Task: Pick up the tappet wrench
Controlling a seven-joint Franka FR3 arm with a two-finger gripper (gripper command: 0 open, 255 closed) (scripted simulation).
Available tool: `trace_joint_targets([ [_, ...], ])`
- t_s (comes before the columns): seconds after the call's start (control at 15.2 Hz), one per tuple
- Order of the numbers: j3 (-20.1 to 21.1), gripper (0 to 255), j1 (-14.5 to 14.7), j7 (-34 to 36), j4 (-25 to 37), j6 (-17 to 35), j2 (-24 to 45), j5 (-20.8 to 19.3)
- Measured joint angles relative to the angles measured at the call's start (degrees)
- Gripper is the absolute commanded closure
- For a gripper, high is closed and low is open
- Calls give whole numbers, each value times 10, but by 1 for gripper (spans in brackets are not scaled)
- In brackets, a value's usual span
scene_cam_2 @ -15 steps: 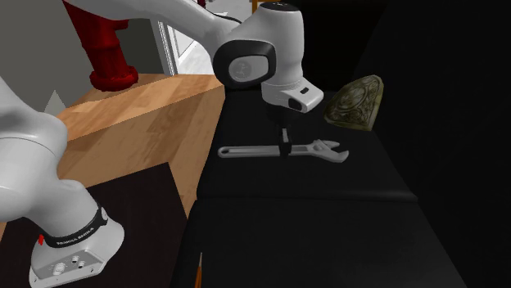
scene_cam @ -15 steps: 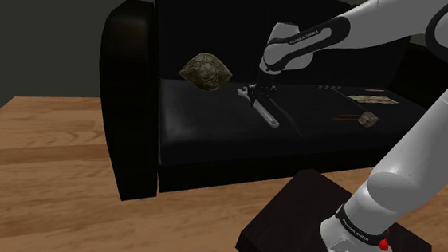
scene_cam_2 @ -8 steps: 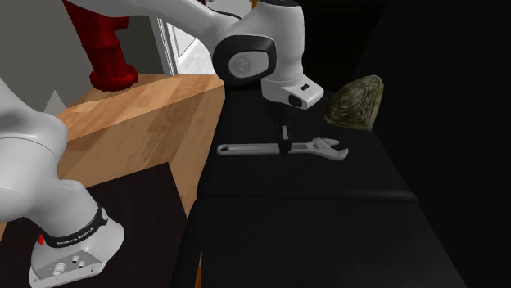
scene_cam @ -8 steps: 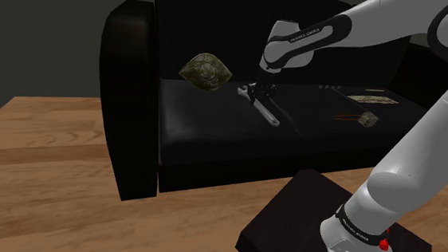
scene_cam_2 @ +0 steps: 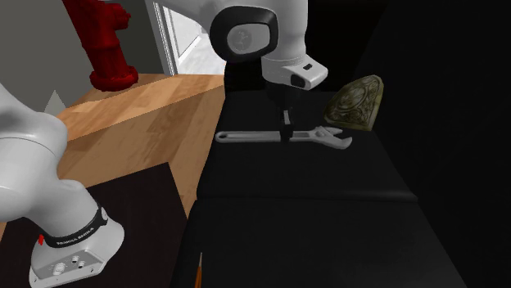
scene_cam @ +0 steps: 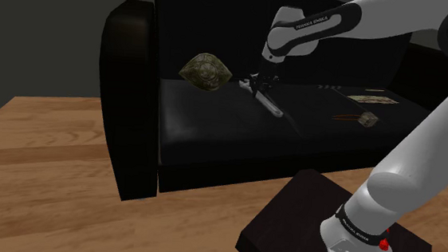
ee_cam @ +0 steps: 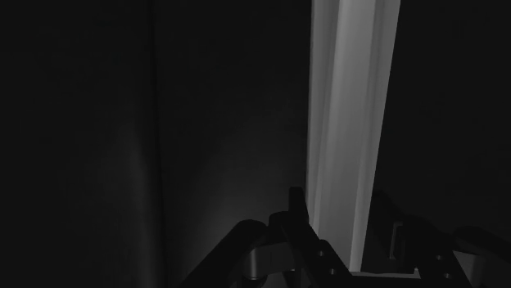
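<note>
The gripper [scene_cam_2: 284, 132] was shut tight on the wrench [scene_cam_2: 246, 137], its two fingers [ee_cam: 296, 214] clasping the grey shaft about halfway along. The wrench lay level over the seat of the black sofa [scene_cam: 128, 99], head toward the far backrest and handle toward the near seat edge. Whether it touched the seat could not be told. A patterned olive pillow [scene_cam: 203, 70] leaned against the backrest, just beside the head on the shoulder view's left. Well apart, on the shoulder view's right, a small hammer-like thing [scene_cam: 366, 119] and a flat card [scene_cam: 368, 98] lay on the seat. The dark stand [scene_cam: 288, 221] sat on the wooden floor [scene_cam: 45, 158] near the sofa front.
</note>
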Motion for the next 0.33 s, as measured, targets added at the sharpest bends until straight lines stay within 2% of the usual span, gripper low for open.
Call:
trace_joint_targets([
  [0.33, 0, 255, 0, 0, 25, -37, -12, -1],
])
